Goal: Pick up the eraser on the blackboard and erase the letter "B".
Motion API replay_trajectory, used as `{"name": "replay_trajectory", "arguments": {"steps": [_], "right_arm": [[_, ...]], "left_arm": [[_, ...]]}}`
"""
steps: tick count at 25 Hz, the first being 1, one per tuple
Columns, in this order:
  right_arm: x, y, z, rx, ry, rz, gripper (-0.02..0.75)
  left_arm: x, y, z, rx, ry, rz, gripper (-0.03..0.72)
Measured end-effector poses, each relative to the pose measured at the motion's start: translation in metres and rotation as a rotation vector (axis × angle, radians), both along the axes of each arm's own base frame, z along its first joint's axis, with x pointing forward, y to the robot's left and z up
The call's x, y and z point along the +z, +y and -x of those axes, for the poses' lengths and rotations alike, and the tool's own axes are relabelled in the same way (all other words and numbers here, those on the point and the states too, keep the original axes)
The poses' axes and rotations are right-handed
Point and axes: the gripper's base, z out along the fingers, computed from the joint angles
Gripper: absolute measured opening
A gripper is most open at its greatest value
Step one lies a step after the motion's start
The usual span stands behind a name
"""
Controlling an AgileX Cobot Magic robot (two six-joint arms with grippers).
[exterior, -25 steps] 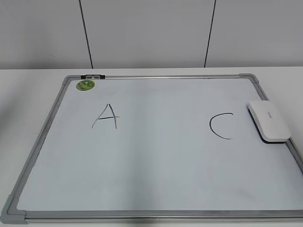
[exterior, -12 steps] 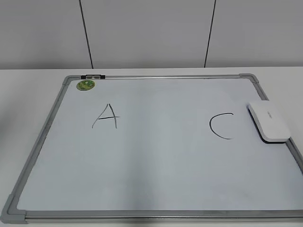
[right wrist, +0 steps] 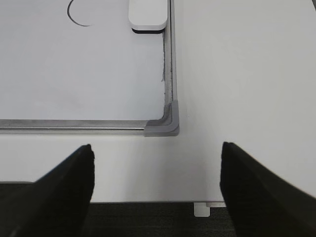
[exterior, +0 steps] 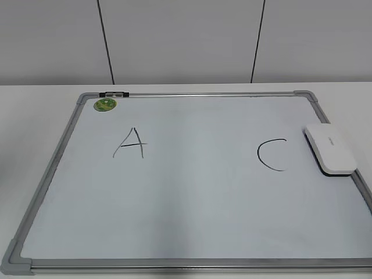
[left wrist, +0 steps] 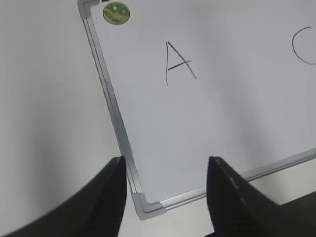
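Note:
The blackboard (exterior: 192, 197) is a white dry-erase board with a silver frame, lying flat on the table. The white eraser (exterior: 329, 149) lies on its right edge; it also shows in the right wrist view (right wrist: 147, 14). A black "A" (exterior: 131, 143) and a black "C" (exterior: 272, 154) are on the board; no letter "B" shows between them. My left gripper (left wrist: 165, 173) is open and empty above the board's near left corner (left wrist: 148, 207). My right gripper (right wrist: 155, 163) is open and empty, hovering short of the near right corner (right wrist: 165, 126). Neither gripper shows in the exterior view.
A round green magnet (exterior: 105, 104) sits at the board's far left corner, next to a black clip (exterior: 114, 93) on the frame. The white table (right wrist: 237, 74) extends right of the board; its front edge (right wrist: 148, 201) lies below my right gripper.

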Motion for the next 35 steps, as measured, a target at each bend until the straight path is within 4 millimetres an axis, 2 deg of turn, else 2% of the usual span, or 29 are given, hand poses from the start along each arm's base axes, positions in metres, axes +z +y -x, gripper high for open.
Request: {"name": "replay_trajectory", "arguments": {"steps": [6, 13, 18, 24, 29, 35], "right_arm": [[0.001, -0.006, -0.003, -0.092, 0.005, -0.004, 0.589], [0.001, -0.007, -0.003, -0.101, 0.002, -0.01, 0.589], [0.001, -0.007, -0.003, -0.101, 0.002, -0.01, 0.589], [0.001, -0.007, -0.003, -0.101, 0.002, -0.01, 0.589], [0.001, -0.007, -0.003, -0.101, 0.002, -0.01, 0.589], [0.001, -0.007, -0.003, -0.101, 0.002, -0.01, 0.589]], "left_arm": [[-0.014, 0.001, 0.017, 0.0, 0.027, -0.001, 0.389], [-0.018, 0.002, 0.038, 0.001, 0.002, 0.0, 0.389], [-0.025, 0.004, 0.06, 0.003, -0.017, -0.008, 0.389], [-0.05, 0.011, 0.091, 0.034, -0.019, -0.059, 0.389], [-0.081, 0.016, 0.116, 0.079, 0.002, -0.081, 0.389], [-0.107, 0.024, 0.148, 0.108, -0.06, -0.148, 0.389]]}}
